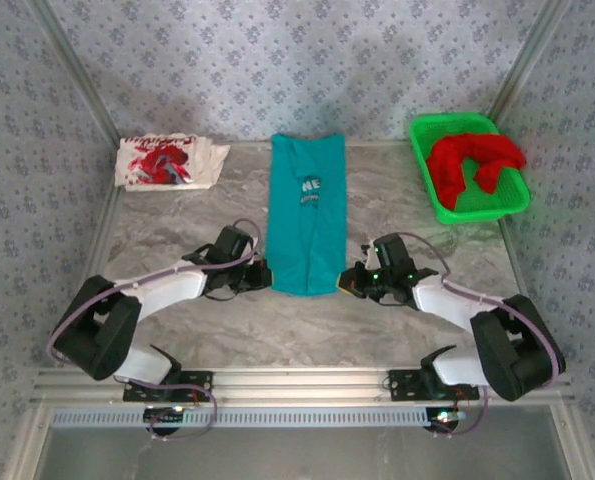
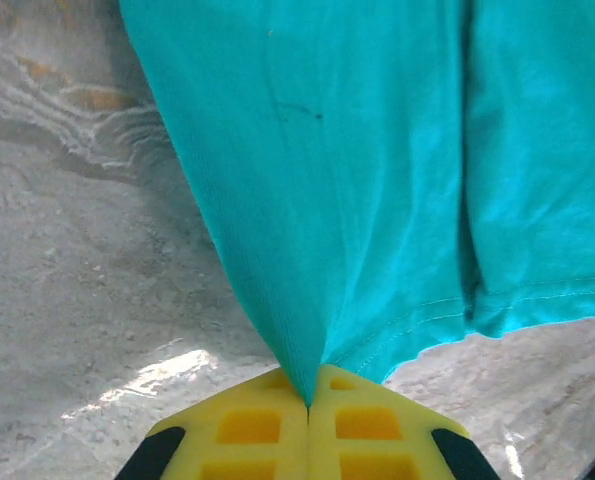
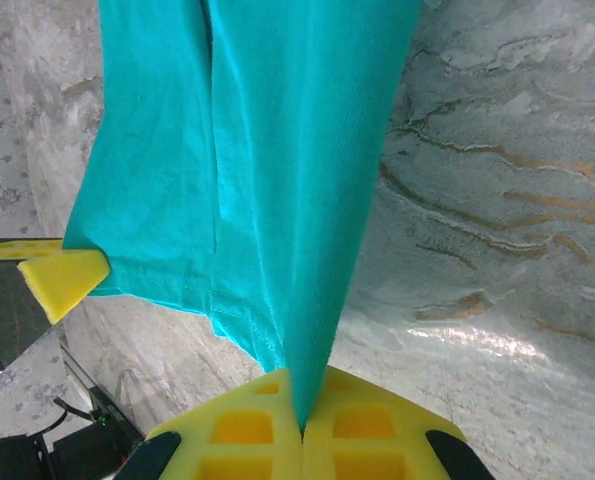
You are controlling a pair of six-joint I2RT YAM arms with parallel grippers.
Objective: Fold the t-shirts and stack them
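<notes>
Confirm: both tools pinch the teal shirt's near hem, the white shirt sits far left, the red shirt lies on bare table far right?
No. The top view shows the red shirt in the green basket, far right, not on bare table. The left tool and right tool do pinch the teal shirt.

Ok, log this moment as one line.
left claw: shut on teal t-shirt hem | right claw: shut on teal t-shirt hem | white t-shirt: lying far left | red t-shirt: in green basket

Marble table [image 1: 157, 220], floral-patterned walls [image 1: 277, 60]
</notes>
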